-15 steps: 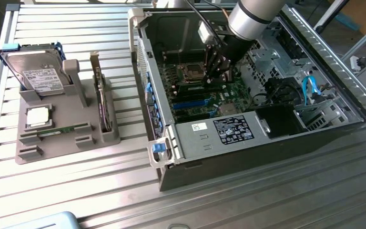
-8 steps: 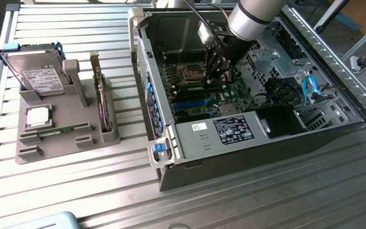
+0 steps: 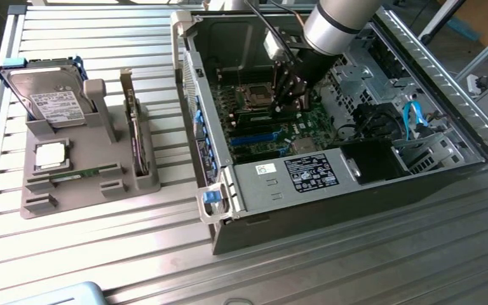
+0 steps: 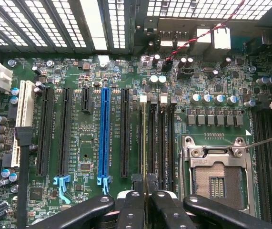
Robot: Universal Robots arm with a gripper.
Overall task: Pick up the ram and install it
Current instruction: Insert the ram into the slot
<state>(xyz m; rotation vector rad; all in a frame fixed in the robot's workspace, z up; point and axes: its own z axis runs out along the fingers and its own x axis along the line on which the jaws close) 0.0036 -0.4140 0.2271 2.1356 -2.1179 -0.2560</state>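
Green and thin, the ram [image 3: 81,172] is held, as far as I can tell, in the pincer [image 3: 293,98] — which is hanging with fingers drawn tight together inside the computer case [image 3: 253,181], just above the memory slots [image 4: 157,138].

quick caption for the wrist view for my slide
Shut end effector poised over the memory slots, beside the empty processor socket on the green motherboard.

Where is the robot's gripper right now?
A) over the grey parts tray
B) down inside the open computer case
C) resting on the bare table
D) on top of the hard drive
B: the gripper is down inside the computer case, close above the green motherboard.
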